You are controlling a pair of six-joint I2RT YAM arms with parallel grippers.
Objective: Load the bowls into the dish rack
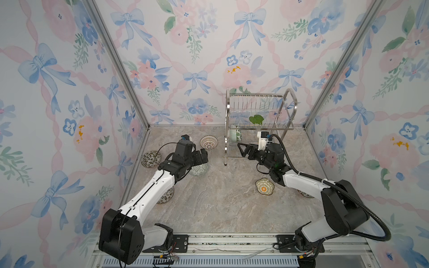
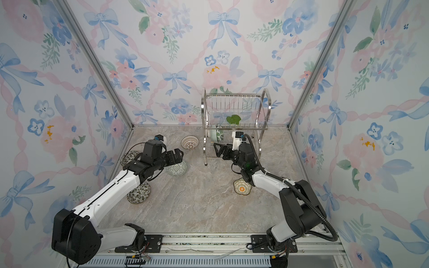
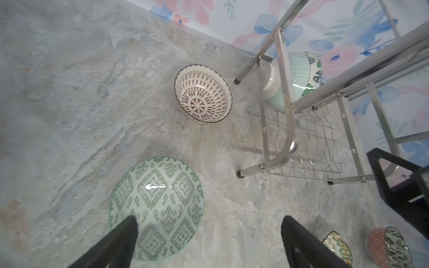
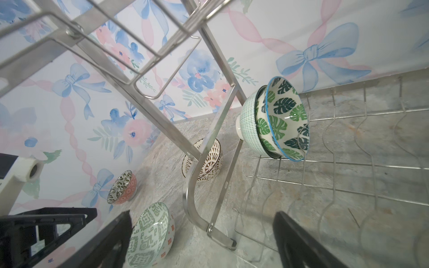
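Steel dish rack, centre right in a top view, holds two nested bowls low down. Right jaws open, empty, beside it; my left jaws open above a green patterned bowl: best I straddle its rim squarely.

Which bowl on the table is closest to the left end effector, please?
The green geometric bowl, beneath the left end effector; the brown lattice bowl lies farther off.

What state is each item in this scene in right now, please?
dish rack: upright, two bowls in lower tier.
leaf bowl: on edge in rack, nested in mint bowl.
brown bowl: upright on table.
green patterned bowl: upright on table.
scalloped bowl: upright on table.
left gripper: fingers open, empty.
right gripper: fingers open, empty.
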